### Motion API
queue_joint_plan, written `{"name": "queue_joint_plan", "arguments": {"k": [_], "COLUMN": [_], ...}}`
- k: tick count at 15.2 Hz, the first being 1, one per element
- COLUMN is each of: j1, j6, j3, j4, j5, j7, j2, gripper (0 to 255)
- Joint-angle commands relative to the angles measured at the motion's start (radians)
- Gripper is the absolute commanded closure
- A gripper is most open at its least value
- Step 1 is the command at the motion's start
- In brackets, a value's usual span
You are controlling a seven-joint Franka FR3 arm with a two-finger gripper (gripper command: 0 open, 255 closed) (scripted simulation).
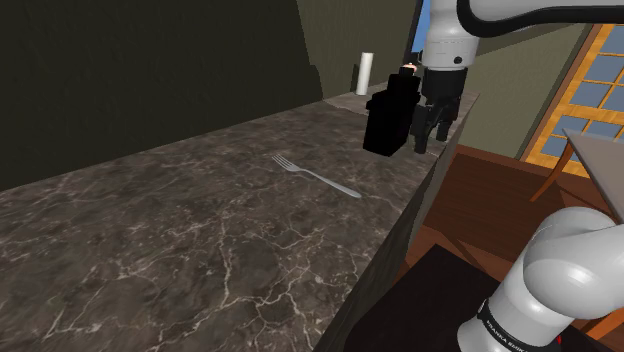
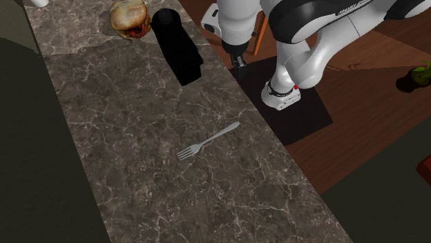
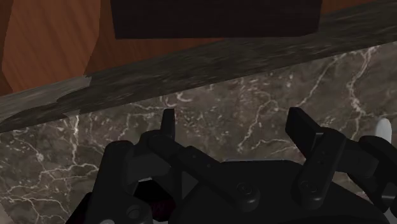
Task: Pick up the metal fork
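Rising at the shoulder view's lower right, the white arm (image 1: 545, 280) stands nearest, over a wooden floor (image 1: 470, 200). Next comes the dark marbled counter (image 1: 150, 230), and about midway along it the fork (image 1: 315, 177) lies flat, tines toward that view's left and handle toward the counter's floor-side edge, touching nothing else. Further on stands a black block (image 1: 390, 120), perhaps an appliance, though its shape is hard to read. Just beside it, the gripper (image 1: 432, 130) hangs over the counter's edge, well apart from the fork. Its fingers (image 3: 167, 124) are spread wide with only marble between them. Farthest off, a white roll (image 1: 366, 73) stands upright.
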Motion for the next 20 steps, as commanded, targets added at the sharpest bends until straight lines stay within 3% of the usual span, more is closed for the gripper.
{"name": "queue_joint_plan", "arguments": {"k": [1, 11, 20], "j1": [0.000, 0.042, 0.066], "j6": [0.000, 0.194, 0.322], "j3": [0.000, 0.131, 0.239], "j4": [0.000, 0.117, 0.316], "j5": [0.000, 0.103, 0.112], "j7": [0.000, 0.152, 0.288], "j2": [0.000, 0.250, 0.516], "gripper": [0, 0, 0]}}
